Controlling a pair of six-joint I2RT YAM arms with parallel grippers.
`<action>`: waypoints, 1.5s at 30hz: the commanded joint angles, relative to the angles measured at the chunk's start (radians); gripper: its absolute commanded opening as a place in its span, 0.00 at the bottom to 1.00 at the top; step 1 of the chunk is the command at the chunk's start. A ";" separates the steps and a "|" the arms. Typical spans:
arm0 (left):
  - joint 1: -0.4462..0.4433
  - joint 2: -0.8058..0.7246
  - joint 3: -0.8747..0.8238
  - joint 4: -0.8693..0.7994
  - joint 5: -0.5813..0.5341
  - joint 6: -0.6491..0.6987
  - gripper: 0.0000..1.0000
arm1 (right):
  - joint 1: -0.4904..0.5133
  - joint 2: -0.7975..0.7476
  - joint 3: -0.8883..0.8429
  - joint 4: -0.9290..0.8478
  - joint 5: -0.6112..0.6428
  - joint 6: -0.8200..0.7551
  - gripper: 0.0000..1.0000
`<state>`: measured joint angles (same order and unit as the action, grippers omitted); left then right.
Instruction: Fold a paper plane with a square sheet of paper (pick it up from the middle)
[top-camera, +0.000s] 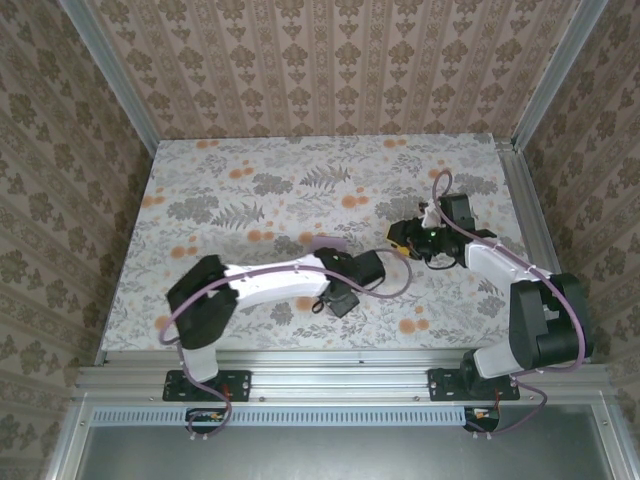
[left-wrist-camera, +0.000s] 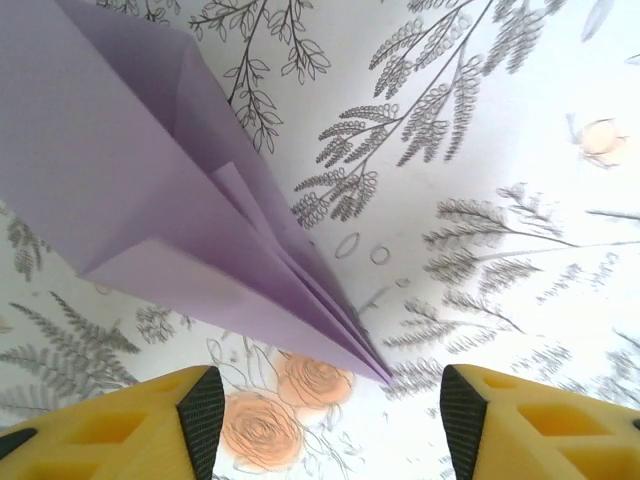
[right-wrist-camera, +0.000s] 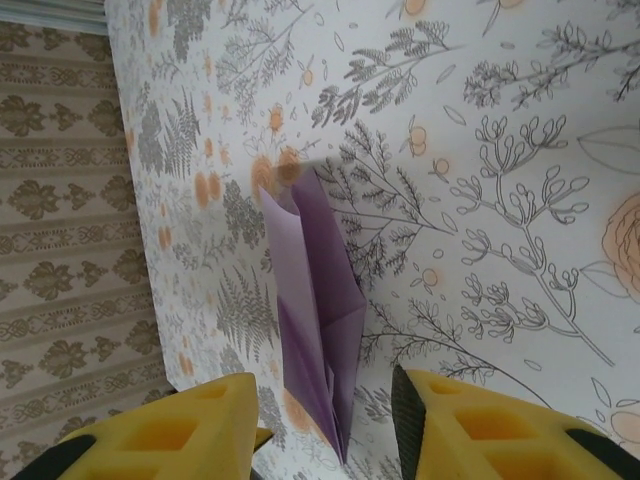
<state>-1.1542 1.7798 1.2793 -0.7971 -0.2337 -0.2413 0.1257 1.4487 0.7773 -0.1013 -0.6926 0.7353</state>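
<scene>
The paper plane (left-wrist-camera: 180, 200) is a slim dart of thin pale lilac paper, folded lengthwise, its layered creases converging on a sharp nose. In the left wrist view the nose points toward 4 o'clock and the broad tail spreads toward 10 o'clock. In the right wrist view the tail sits at 12 o'clock and the nose at 6 o'clock. It lies near the centre of the floral worktop (top-camera: 280, 170).

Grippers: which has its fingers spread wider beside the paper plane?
The left gripper: its fingers stand well clear of the tip of the paper plane; those of the right gripper sit closer in.
</scene>
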 joint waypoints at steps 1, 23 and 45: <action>0.082 -0.137 -0.064 0.082 0.231 -0.058 0.63 | 0.043 0.006 -0.020 0.025 -0.024 -0.013 0.42; 0.592 -0.448 -0.425 0.299 0.583 -0.174 0.63 | 0.483 0.196 0.087 0.179 0.134 0.073 0.38; 0.634 -0.404 -0.455 0.328 0.633 -0.181 0.63 | 0.484 0.335 0.064 0.145 0.208 0.013 0.11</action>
<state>-0.5282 1.3628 0.8295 -0.4698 0.3782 -0.4068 0.6212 1.7565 0.8715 0.0143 -0.4999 0.7547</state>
